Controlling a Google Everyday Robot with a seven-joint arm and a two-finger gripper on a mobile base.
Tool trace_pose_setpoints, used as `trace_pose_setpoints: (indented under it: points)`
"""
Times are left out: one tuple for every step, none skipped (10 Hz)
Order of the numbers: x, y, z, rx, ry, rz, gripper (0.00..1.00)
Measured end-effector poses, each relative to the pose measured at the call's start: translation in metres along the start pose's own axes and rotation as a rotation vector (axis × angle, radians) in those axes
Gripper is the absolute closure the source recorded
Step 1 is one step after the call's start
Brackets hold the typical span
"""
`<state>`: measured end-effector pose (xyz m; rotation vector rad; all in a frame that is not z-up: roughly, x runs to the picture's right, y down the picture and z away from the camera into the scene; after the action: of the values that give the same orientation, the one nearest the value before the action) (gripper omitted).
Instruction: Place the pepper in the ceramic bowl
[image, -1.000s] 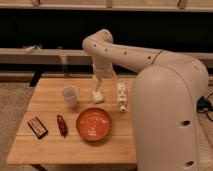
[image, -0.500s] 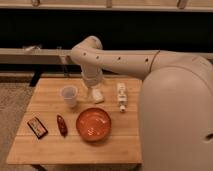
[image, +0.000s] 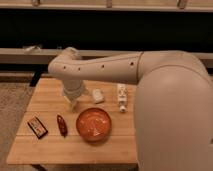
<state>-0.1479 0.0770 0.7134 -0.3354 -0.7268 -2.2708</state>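
Observation:
The pepper (image: 61, 125), small, dark red and tapered, lies on the wooden table (image: 45, 150) at the front left. The ceramic bowl (image: 93, 124), round and orange-red with pale flecks, sits just right of it and holds nothing. My gripper (image: 74, 103) hangs from the white arm above the table, behind and slightly right of the pepper and left of the bowl's far rim. It is above the pepper, apart from it, and holds nothing that I can see.
A flat orange-pink packet with a dark border (image: 37, 126) lies left of the pepper. A small white object (image: 97, 96) and a white bottle (image: 121, 96) lie behind the bowl. My arm's large white body (image: 170, 110) fills the right side.
The arm has swung left and toward the front across the table, and the gripper now hangs in front of where the white cup stood, hiding it. The pepper and bowl have not moved.

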Motion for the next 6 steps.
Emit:
trace_pose_setpoints:
  points:
    - [0.005, -0.019, 0.006, -0.007, -0.001, -0.027, 0.2]
    - [0.013, -0.039, 0.015, -0.012, -0.003, -0.05, 0.2]
    - [0.02, -0.057, 0.028, -0.013, -0.005, -0.07, 0.2]
    - [0.024, -0.068, 0.04, -0.015, -0.014, -0.083, 0.2]
    - [0.026, -0.075, 0.054, -0.018, -0.028, -0.091, 0.2]
    - [0.028, -0.08, 0.066, -0.017, -0.041, -0.096, 0.2]
